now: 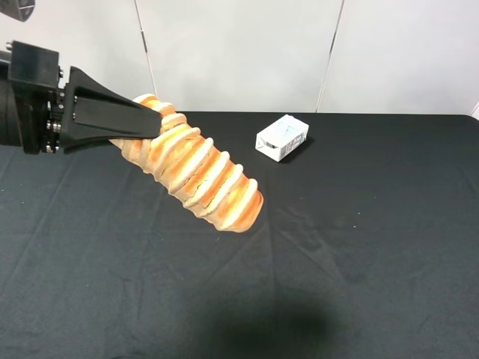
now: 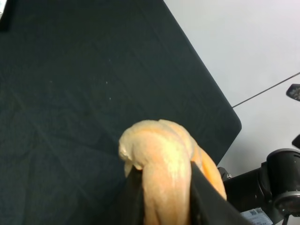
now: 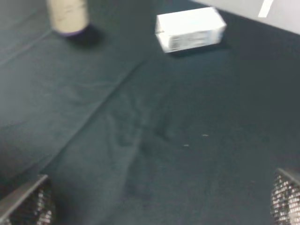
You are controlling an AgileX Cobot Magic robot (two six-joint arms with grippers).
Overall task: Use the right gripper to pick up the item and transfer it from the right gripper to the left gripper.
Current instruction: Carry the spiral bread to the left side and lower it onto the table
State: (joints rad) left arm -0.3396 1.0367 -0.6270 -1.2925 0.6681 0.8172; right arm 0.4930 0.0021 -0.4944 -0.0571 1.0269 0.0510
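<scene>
Loaf (image 1: 198, 168), tan-orange and ridged, is being held in the air in the exterior high view. It is being gripped at its upper end by the left pincer (image 1: 153, 123), which is reaching in from the left. The loaf is being carried tilted, its free end hanging lower and toward the middle, above the black surface (image 1: 359, 284). A white-blue carton (image 1: 282, 137) is lying on the surface behind the loaf, apart from it.

In the left wrist view, the loaf (image 2: 161, 154) is being squeezed between the two black fingers (image 2: 133, 201) of the left pincer (image 2: 164, 171), which is being pressed shut against its sides.

In the right wrist view, the right pincer (image 3: 157, 206) is being held wide, its fingertips (image 3: 28, 204) standing far apart with only the surface (image 3: 140, 140) seen between them. The carton (image 3: 190, 29) and a blurred beige roll (image 3: 69, 16) with a purple end are being seen resting on the surface beyond.
</scene>
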